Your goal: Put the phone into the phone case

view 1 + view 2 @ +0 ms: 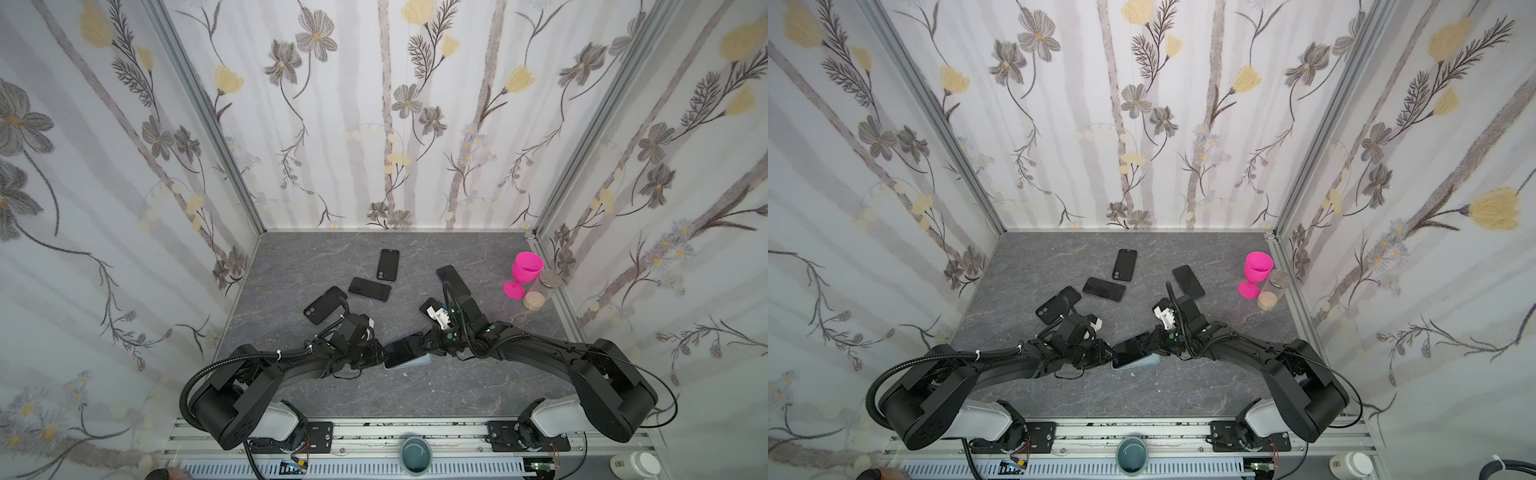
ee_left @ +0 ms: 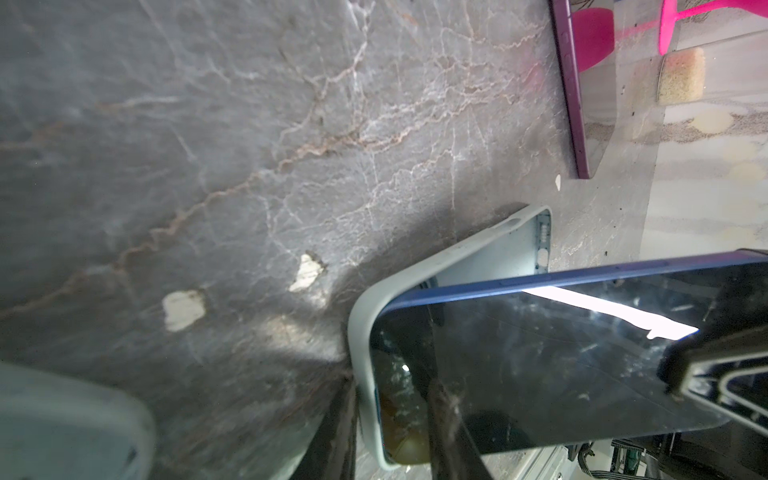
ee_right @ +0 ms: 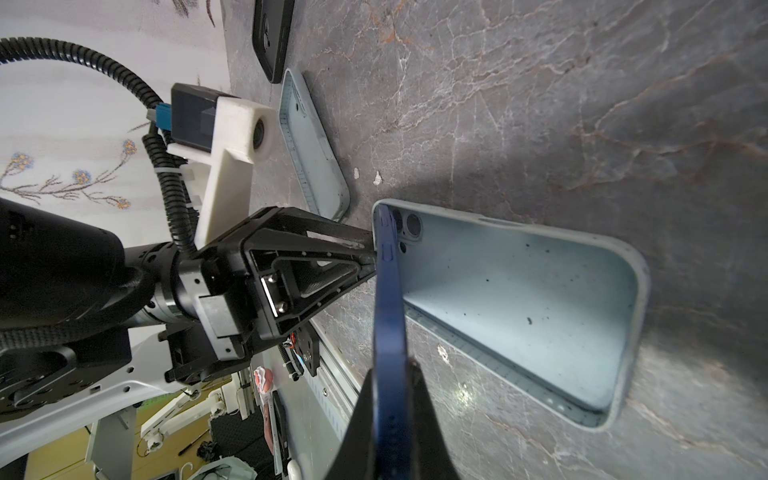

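Jaws of the left arm point(image 1: 291, 365) straddled one end rim of the case point(image 3: 519, 299), narrowly parted; whether they gripped it I could not tell. The case lay flat on the desk point(image 1: 415, 390). The phone point(image 3: 388, 299) stood tilted over the case, camera end tucked inside that rim. Jaws of the right arm point(image 1: 540, 347) were clamped tight on the phone's raised end, above the case.

Dark phone point(image 1: 1130, 350) tilted over pale case point(image 1: 1148, 360); left gripper point(image 1: 1111, 354) at its 9 o'clock end, right gripper point(image 1: 1152, 343) at 2 o'clock end.
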